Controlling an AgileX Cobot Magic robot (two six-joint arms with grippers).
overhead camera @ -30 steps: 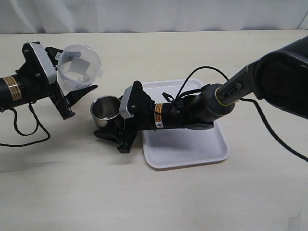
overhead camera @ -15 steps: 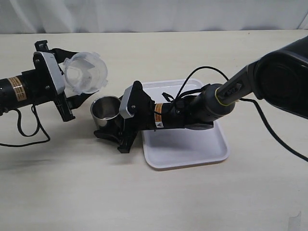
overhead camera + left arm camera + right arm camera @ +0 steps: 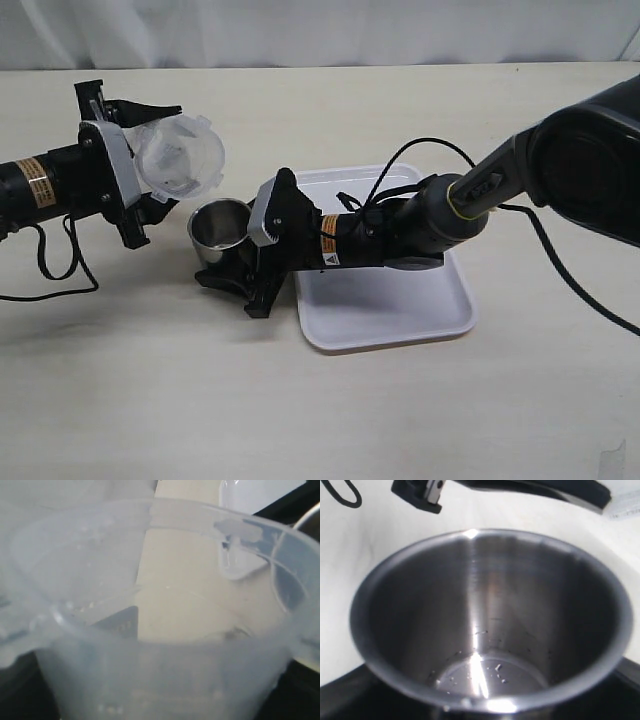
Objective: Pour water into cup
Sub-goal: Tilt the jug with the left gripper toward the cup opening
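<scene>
The steel cup (image 3: 219, 226) stands upright on the table just left of the tray. My right gripper (image 3: 226, 250) is shut on the cup, one black finger (image 3: 224, 281) in front and the other behind. In the right wrist view the cup (image 3: 485, 605) fills the frame, with glinting water (image 3: 490, 672) as drops and a thin film on its bottom. My left gripper (image 3: 150, 165) is shut on the translucent beaker (image 3: 180, 155), tilted with its mouth towards the cup, up and left of it. The beaker (image 3: 165, 670) fills the left wrist view; no water clearly shows in it.
A white tray (image 3: 440, 300) lies under my right arm, with a black cable (image 3: 420, 150) looping over it. The left arm's cable (image 3: 50, 270) trails on the table at the left. A pale curtain backs the far table edge.
My left gripper has moved right towards the cup and tipped the beaker further over. The right gripper and the cup have not moved.
</scene>
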